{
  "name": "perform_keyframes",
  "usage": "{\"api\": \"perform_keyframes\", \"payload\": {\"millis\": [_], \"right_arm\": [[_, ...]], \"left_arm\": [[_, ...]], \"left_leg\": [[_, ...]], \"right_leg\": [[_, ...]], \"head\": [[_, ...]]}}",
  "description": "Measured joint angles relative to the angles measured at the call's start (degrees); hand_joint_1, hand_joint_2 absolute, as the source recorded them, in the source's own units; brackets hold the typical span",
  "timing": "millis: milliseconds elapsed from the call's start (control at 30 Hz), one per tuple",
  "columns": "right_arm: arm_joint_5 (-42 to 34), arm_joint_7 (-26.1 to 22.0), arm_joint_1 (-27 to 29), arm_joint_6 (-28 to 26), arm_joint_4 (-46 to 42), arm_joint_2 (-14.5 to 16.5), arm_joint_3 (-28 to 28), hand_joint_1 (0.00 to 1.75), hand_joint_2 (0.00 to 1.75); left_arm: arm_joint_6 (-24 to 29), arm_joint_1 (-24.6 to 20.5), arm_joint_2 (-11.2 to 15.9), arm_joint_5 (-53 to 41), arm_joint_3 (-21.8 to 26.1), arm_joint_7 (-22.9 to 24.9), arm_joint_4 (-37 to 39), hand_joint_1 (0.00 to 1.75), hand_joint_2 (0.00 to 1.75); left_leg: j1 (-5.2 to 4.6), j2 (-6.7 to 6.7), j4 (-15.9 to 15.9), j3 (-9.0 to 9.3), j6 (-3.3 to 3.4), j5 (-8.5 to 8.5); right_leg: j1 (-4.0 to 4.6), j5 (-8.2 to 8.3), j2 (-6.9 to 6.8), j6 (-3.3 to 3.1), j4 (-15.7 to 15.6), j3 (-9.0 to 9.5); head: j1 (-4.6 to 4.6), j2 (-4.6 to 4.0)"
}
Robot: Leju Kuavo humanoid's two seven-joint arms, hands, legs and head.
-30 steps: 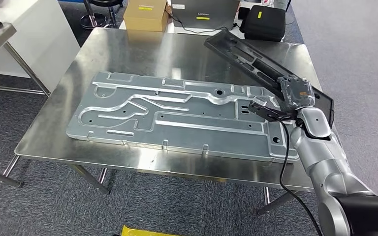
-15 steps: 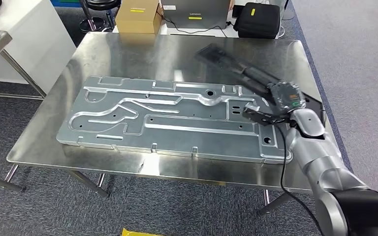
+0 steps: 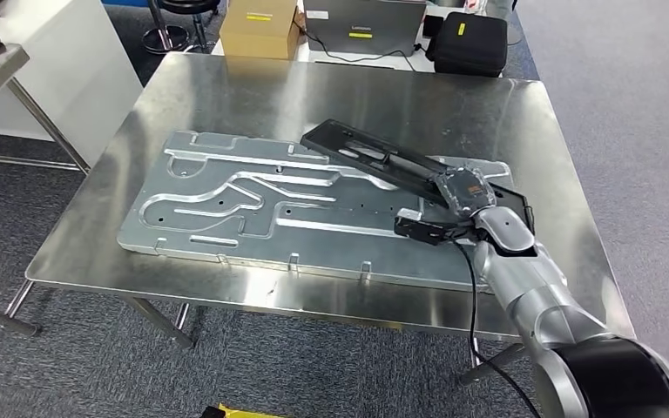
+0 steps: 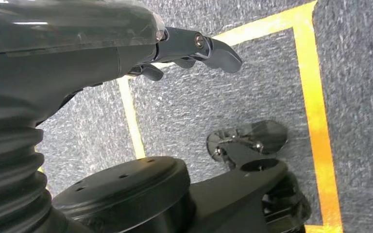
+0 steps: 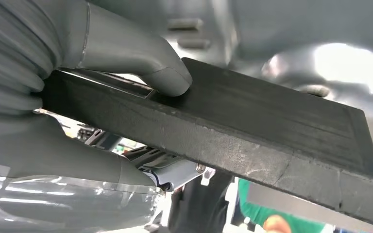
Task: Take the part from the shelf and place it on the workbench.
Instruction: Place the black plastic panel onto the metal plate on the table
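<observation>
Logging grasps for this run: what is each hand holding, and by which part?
The right hand grips the long black part near its end closest to the robot, thumb pressing its flat face. The left hand holds nothing.

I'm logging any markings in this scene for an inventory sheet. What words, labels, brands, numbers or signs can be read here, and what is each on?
No text can be read with certainty.
Cardboard box: yellow label, print too small to read.
Grey laptop: yellow sticker and small lettering, too blurred to read.
Black bag: yellow tag, nothing legible.
Right hand: orange label under clear wrap, unreadable.
Black part and metal panel: no markings seen.
</observation>
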Motion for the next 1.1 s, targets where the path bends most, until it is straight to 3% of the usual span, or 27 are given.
{"api": "perform_keyframes", "payload": {"millis": [33,67,133,200,233,367,433,500,533,567,600,667,733,867,933,1000,1033,1067,1100], "right_arm": [[0.2,-0.2,0.3,0.3,0.2,0.3,0.3,1.75,1.75],[0.4,-0.4,0.5,0.6,0.3,0.6,0.6,1.75,1.75],[1.0,-0.7,0.5,1.6,0.4,1.5,1.2,0.87,0.87],[1.5,-0.7,0.2,2.9,0.4,2.4,2.0,0.0,0.0],[1.8,-0.7,0.1,3.5,0.5,2.9,2.4,0.0,0.0],[1.7,-0.9,0.2,4.8,0.5,4.7,3.9,0.0,0.0],[0.4,-0.9,0.3,4.6,0.5,5.4,4.2,0.0,0.0],[-1.9,-1.0,0.6,4.1,0.5,5.8,4.3,0.0,0.0],[-3.4,-1.1,0.8,3.8,0.5,5.9,4.3,0.0,0.0],[-4.8,-1.3,0.9,3.5,0.5,5.9,4.2,0.0,0.0],[-6.1,-1.5,1.0,3.3,0.5,5.9,4.1,0.0,0.0],[-8.4,-1.7,1.0,2.5,0.4,5.8,3.6,0.0,0.0],[-10.6,-1.9,0.8,1.8,0.4,5.7,3.0,0.0,0.0],[-16.6,-2.9,0.2,2.6,0.1,5.0,0.5,0.0,0.0],[-19.7,-3.1,-0.2,4.3,-0.1,4.6,-1.5,0.0,0.0],[-22.6,-3.5,-0.5,7.0,-0.1,4.1,-3.5,0.0,0.0],[-24.0,-3.7,-0.4,8.7,-0.1,3.9,-4.4,0.0,0.0],[-25.5,-4.1,-0.4,10.3,-0.1,3.7,-5.3,0.0,0.0],[-26.8,-4.5,-0.3,11.8,-0.1,3.5,-6.1,0.0,0.0]], "left_arm": [[-0.1,0.0,0.0,0.0,0.0,0.0,0.0,0.0,1.75],[-0.1,0.0,0.0,0.0,0.0,0.0,0.0,0.0,1.75],[-0.3,0.1,-0.1,0.1,0.0,-0.1,0.0,0.0,1.75],[-0.5,0.1,-0.3,0.4,0.0,-0.6,0.0,0.0,1.75],[-0.6,0.1,-0.3,0.6,0.0,-0.8,0.0,0.0,1.75],[-0.7,0.2,-0.3,1.9,0.2,-1.3,0.0,0.0,0.0],[-0.6,0.3,-0.3,2.0,0.3,-1.2,0.0,0.0,0.0],[-0.3,0.5,-0.3,1.9,0.3,-1.0,0.0,0.0,0.0],[-0.2,0.6,-0.3,1.9,0.4,-1.1,0.0,0.0,0.0],[-0.1,0.6,-0.3,1.9,0.4,-1.2,0.0,0.0,0.0],[0.0,0.5,-0.3,1.9,0.4,-1.4,0.0,0.0,0.0],[0.0,0.2,-0.3,1.9,0.4,-1.8,0.0,0.0,0.0],[0.1,-0.2,-0.3,2.0,0.4,-2.4,0.0,0.0,0.0],[0.1,-0.8,-0.4,2.2,0.5,-3.5,0.0,0.0,0.0],[0.0,-1.3,-0.5,2.4,0.5,-4.2,0.0,0.0,0.0],[-0.1,-1.6,-0.5,2.5,0.5,-4.6,0.0,0.0,0.0],[-0.2,-1.7,-0.5,2.5,0.5,-4.7,0.0,0.0,0.0],[-0.2,-1.7,-0.5,2.5,0.5,-4.8,0.0,0.0,0.0],[-0.2,-1.7,-0.5,2.5,0.5,-4.8,0.0,0.0,0.0]], "left_leg": [[-0.03,-0.02,0.1,0.0,0.01,-0.04],[-0.04,-0.05,0.1,0.01,-0.01,-0.1],[-0.05,-0.07,0.4,0.1,-0.22,-0.32],[-0.22,0.0,0.6,0.07,-0.68,-0.59],[-0.27,0.06,0.6,0.05,-0.95,-0.67],[-0.2,0.18,1.4,-0.1,-2.11,-1.55],[0.02,0.17,6.2,-2.1,-2.71,-4.44],[0.25,0.18,13.6,-5.45,-3.18,-7.7],[0.36,0.19,15.9,-6.54,-3.35,-8.25],[0.47,0.19,16.1,-6.66,-3.47,-7.7],[0.59,0.21,14.1,-5.71,-3.53,-6.17],[0.76,0.26,6.8,-2.12,-3.44,-2.64],[0.65,0.23,1.9,0.2,-2.94,-1.24],[0.44,0.18,0.7,0.45,-1.39,-0.83],[0.52,0.21,0.4,0.49,-0.64,-0.52],[0.39,0.16,0.4,0.41,-0.33,-0.47],[0.31,0.13,0.4,0.4,-0.28,-0.47],[0.23,0.11,0.4,0.4,-0.26,-0.47],[0.14,0.1,0.4,0.42,-0.25,-0.47]], "right_leg": [[-0.01,-0.14,0.0,0.02,1.6,-0.82],[-0.01,0.73,0.0,-0.04,1.2,-0.7],[0.03,4.53,0.01,-0.42,-5.2,2.36],[0.37,6.9,0.03,-0.93,-11.9,5.67],[0.56,7.1,0.07,-1.17,-13.5,6.39],[0.44,7.16,0.12,-2.17,-14.4,6.86],[0.28,7.24,-0.06,-2.75,-14.7,7.17],[0.33,7.18,-0.15,-3.05,-14.7,7.19],[0.34,7.16,-0.16,-3.06,-14.6,7.19],[0.32,7.14,-0.15,-3.05,-14.6,7.19],[0.29,7.09,-0.11,-2.99,-14.5,7.2],[0.3,6.94,-0.01,-2.7,-14.2,7.2],[0.45,6.92,0.1,-2.15,-14.0,6.99],[0.33,6.72,0.12,-0.83,-13.7,6.6],[0.2,4.2,0.12,-0.4,-9.7,4.92],[0.22,0.7,0.12,-0.2,-2.4,1.61],[0.22,-0.2,0.12,-0.16,0.6,0.21],[0.23,-0.03,0.12,-0.21,1.6,-0.34],[0.25,1.16,0.12,-0.36,0.4,0.18]], "head": [[0.0,0.0],[0.0,0.0],[0.01,0.0],[-0.01,0.0],[-0.03,0.0],[-0.13,-0.01],[-0.29,0.0],[-0.38,0.0],[-0.38,0.0],[-0.38,-0.01],[-0.39,-0.01],[-0.39,-0.01],[-0.35,0.0],[-0.33,0.0],[-0.31,0.0],[-0.29,0.0],[-0.3,0.0],[-0.3,0.0],[-0.3,0.0]]}}
